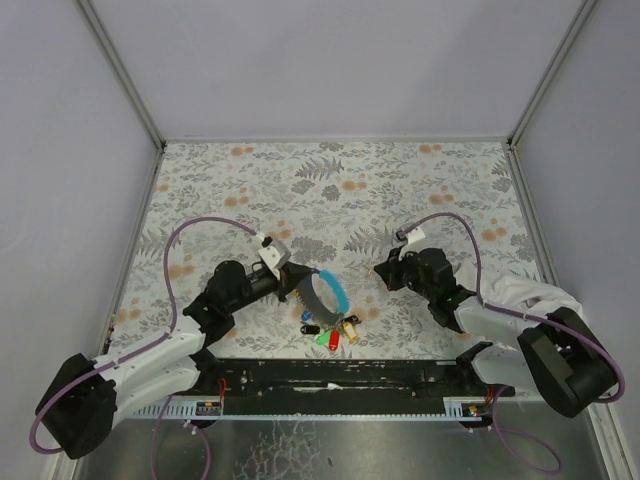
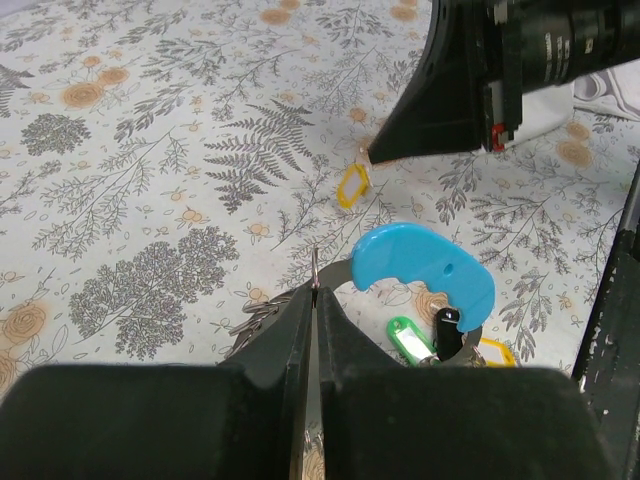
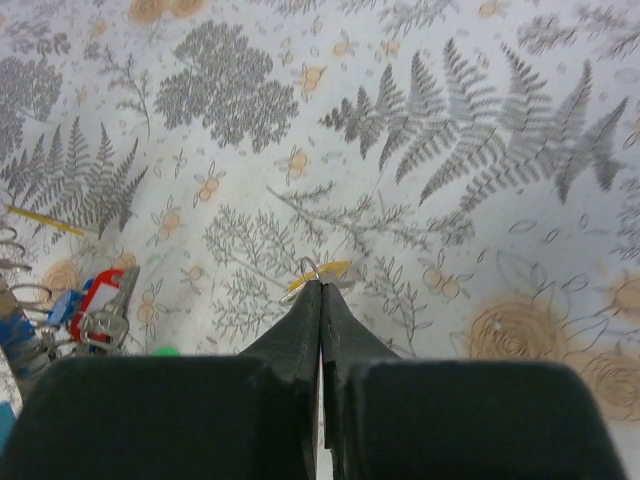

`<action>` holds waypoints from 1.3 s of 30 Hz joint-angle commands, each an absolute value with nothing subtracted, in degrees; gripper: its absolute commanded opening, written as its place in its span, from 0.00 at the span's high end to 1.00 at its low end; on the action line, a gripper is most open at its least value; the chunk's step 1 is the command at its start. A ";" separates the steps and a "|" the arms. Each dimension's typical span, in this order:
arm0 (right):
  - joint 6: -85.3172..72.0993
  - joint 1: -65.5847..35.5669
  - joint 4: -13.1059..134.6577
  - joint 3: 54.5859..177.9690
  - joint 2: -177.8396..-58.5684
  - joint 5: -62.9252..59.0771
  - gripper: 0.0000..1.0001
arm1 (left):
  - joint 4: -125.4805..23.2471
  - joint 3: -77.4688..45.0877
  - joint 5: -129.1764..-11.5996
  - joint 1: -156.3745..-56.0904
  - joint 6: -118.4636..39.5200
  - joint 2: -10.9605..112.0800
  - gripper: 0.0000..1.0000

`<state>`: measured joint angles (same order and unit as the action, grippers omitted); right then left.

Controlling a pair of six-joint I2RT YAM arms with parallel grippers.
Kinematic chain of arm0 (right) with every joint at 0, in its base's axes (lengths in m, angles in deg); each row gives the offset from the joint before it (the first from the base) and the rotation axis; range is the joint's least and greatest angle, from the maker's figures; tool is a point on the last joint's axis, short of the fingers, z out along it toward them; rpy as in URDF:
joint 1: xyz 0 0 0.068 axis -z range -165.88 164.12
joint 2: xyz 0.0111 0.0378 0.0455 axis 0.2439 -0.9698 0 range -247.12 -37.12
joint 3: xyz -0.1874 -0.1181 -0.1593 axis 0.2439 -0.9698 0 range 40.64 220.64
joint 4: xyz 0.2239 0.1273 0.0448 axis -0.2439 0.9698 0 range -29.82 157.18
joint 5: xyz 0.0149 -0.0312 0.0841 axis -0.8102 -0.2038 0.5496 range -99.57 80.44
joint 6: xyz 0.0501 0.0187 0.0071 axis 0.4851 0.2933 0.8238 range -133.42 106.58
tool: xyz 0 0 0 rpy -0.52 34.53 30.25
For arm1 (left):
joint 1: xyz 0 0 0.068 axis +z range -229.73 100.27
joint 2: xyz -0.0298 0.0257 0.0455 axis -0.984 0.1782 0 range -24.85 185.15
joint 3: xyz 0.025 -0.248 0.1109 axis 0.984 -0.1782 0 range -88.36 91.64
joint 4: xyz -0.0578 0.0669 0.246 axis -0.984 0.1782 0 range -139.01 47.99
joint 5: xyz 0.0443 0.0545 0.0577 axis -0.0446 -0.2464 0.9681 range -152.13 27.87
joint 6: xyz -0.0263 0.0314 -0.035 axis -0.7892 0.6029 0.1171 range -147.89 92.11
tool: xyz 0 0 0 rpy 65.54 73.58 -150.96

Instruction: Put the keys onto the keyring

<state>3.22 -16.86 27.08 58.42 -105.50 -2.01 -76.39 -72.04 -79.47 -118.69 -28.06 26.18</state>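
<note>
We see the floral desk point(image 1: 250, 180) carrying everything near its front edge. Our left claw point(image 2: 315, 300) is pressed together, pinching the keyring. Our right claw point(image 3: 321, 290), also pressed together, pinches the yellow key at its tip, near the left claw but apart from it. The blue-and-grey strap point(image 1: 337, 290) curves between them. The other keys point(image 1: 332, 333) lie bunched just beside it. The yellow key point(image 2: 352, 186) hangs tilted. The keyring point(image 2: 315, 262) pokes up between the left tips.

Both arms stretch forward and bend inward, the left claw point(image 2: 314, 293) and right claw point(image 3: 321, 289) pinched closed, tips pointing toward each other.
</note>
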 commanded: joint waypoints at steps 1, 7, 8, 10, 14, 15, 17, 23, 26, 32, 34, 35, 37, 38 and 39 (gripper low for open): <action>6.71 -17.43 13.80 55.51 -107.53 2.01 1.00 | -82.23 -73.68 -77.74 -118.93 -28.54 23.10 1.00; 8.80 -18.74 4.93 55.99 -116.50 4.14 1.00 | -83.32 -74.53 -77.12 -118.93 -28.82 22.20 1.00; 9.39 -19.09 2.99 56.07 -118.50 4.29 1.00 | -83.41 -74.61 -76.97 -118.94 -28.78 22.10 1.00; 10.50 -19.53 -1.20 56.11 -122.10 4.45 1.00 | -83.54 -74.85 -76.64 -119.00 -28.85 21.67 1.00; 11.47 -20.02 -6.36 56.60 -127.85 3.71 1.00 | -84.60 -76.04 -75.58 -118.93 -28.91 19.63 1.00; 11.39 -20.26 -6.54 56.97 -128.76 3.52 1.00 | -84.85 -76.34 -75.29 -118.93 -28.87 19.19 1.00; 10.99 -20.85 -5.86 57.47 -129.91 2.75 1.00 | -85.20 -76.78 -74.79 -118.93 -28.80 18.53 1.00; 9.55 -21.39 1.35 57.69 -127.13 0.90 0.84 | -84.99 -77.02 -74.06 -118.93 -28.47 17.77 1.00; 9.11 -21.39 6.79 58.08 -123.74 1.38 0.76 | -84.70 -77.26 -73.08 -118.91 -28.40 16.83 1.00; 4.80 -21.39 32.35 67.26 -117.36 4.47 0.62 | -84.72 -77.72 -72.01 -118.94 -28.35 15.81 1.00; 1.96 -21.39 43.25 72.93 -116.65 4.48 0.61 | -84.57 -77.65 -71.82 -118.94 -28.33 15.84 1.00; 0.67 -21.39 49.04 75.80 -116.96 3.69 0.60 | -84.42 -77.53 -71.82 -118.89 -28.33 15.89 1.00; -1.29 -21.39 59.76 83.83 -119.02 2.01 0.59 | -84.37 -77.55 -71.70 -118.93 -28.33 15.80 1.00; -1.98 -21.40 64.52 86.90 -120.33 1.92 0.59 | -84.27 -77.48 -71.60 -118.93 -28.32 15.86 1.00; -2.23 -21.39 68.15 89.77 -121.76 2.21 0.59 | -84.18 -77.46 -71.57 -118.89 -28.33 15.82 1.00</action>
